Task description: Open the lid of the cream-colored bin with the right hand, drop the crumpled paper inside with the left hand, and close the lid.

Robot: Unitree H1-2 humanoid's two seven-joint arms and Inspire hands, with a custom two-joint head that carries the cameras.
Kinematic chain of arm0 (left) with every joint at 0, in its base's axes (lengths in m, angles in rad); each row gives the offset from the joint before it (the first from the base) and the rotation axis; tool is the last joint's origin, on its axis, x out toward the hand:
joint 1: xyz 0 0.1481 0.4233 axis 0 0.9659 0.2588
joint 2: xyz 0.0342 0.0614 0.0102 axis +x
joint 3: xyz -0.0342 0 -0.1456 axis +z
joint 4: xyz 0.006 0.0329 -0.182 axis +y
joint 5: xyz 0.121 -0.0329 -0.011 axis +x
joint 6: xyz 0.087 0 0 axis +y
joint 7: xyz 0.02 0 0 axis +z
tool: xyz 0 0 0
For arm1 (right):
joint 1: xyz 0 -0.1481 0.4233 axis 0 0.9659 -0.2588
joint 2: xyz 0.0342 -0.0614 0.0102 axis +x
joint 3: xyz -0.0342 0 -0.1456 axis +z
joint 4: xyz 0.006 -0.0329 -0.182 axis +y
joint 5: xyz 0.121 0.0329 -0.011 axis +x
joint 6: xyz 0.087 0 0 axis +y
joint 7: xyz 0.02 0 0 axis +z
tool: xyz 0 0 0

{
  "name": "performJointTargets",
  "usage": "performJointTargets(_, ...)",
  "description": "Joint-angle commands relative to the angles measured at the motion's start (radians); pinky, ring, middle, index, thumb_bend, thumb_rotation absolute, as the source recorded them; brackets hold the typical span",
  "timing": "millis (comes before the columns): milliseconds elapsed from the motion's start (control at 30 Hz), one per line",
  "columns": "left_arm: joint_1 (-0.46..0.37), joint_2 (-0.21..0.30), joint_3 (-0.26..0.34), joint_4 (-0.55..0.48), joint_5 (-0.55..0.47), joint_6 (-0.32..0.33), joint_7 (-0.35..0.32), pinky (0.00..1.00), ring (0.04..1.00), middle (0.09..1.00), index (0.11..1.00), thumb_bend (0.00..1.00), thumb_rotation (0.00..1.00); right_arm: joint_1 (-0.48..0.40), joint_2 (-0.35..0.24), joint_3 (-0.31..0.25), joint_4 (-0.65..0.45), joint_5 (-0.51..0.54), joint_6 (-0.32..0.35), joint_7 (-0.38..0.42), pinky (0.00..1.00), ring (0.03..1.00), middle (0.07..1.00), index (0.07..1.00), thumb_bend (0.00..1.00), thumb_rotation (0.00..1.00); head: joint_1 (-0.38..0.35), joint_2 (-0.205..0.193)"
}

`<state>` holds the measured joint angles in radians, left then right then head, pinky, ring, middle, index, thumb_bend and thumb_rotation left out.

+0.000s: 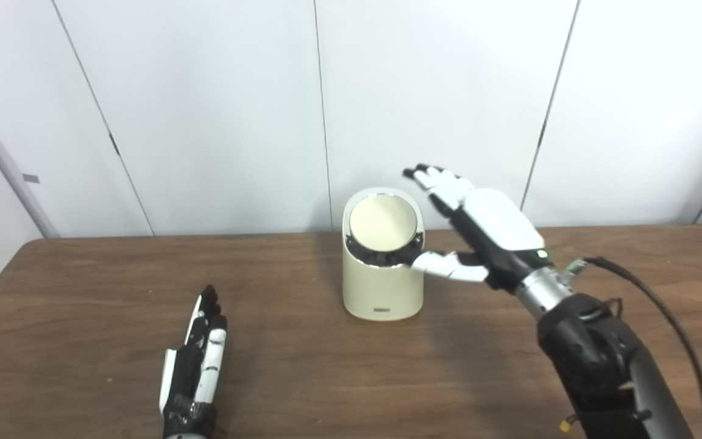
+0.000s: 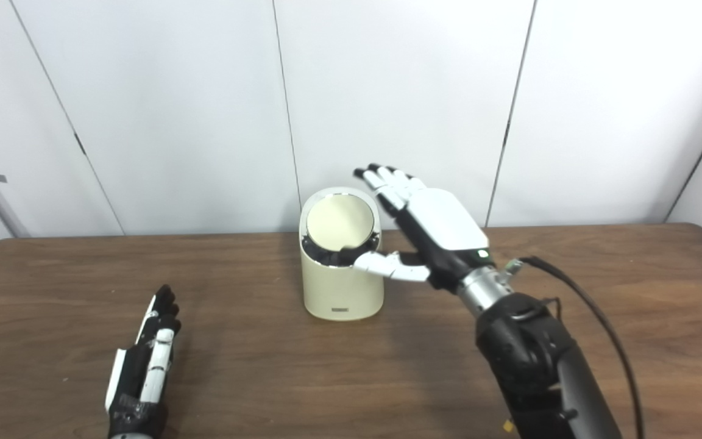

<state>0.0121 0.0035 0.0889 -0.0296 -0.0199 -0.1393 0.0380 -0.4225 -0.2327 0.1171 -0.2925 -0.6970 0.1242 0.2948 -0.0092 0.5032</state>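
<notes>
The cream-colored bin stands upright in the middle of the wooden table. Its round lid sits tilted in the slanted top, with a dark gap along its lower edge. My right hand is open just right of the bin, fingers stretched up past the rim and thumb at the front right of the rim. I cannot tell if the thumb touches it. My left hand is held open and empty above the table, front left of the bin. No crumpled paper shows in either view.
A white panelled wall stands close behind the table's far edge. A black cable loops from my right wrist over the table's right side.
</notes>
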Motion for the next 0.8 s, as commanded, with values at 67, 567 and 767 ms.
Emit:
performJointTargets(67, 0.035, -0.012, -0.005, 0.073, -0.002, -0.014, 0.005, 1.00, 1.000, 1.000, 1.000, 0.50, 0.79, 0.021, 0.003, -0.081, -0.032, 0.110, 0.038, -0.041, 0.89, 0.974, 0.978, 0.961, 0.49, 1.00, -0.004, -0.001)
performJointTargets(567, 0.056, -0.014, 0.010, -0.003, -0.092, 0.042, -0.022, 1.00, 1.000, 1.000, 1.000, 0.51, 0.81, 0.202, 0.006, -0.260, 0.009, 0.508, 0.210, -0.035, 0.99, 0.995, 0.991, 0.954, 0.57, 1.00, -0.009, 0.028)
performJointTargets(767, 0.062, -0.016, 0.010, -0.037, -0.104, 0.057, -0.029, 1.00, 1.000, 1.000, 1.000, 0.47, 0.90, 0.270, 0.088, -0.278, 0.026, 0.614, 0.209, -0.099, 0.98, 0.982, 0.979, 0.952, 0.55, 1.00, -0.012, 0.042)
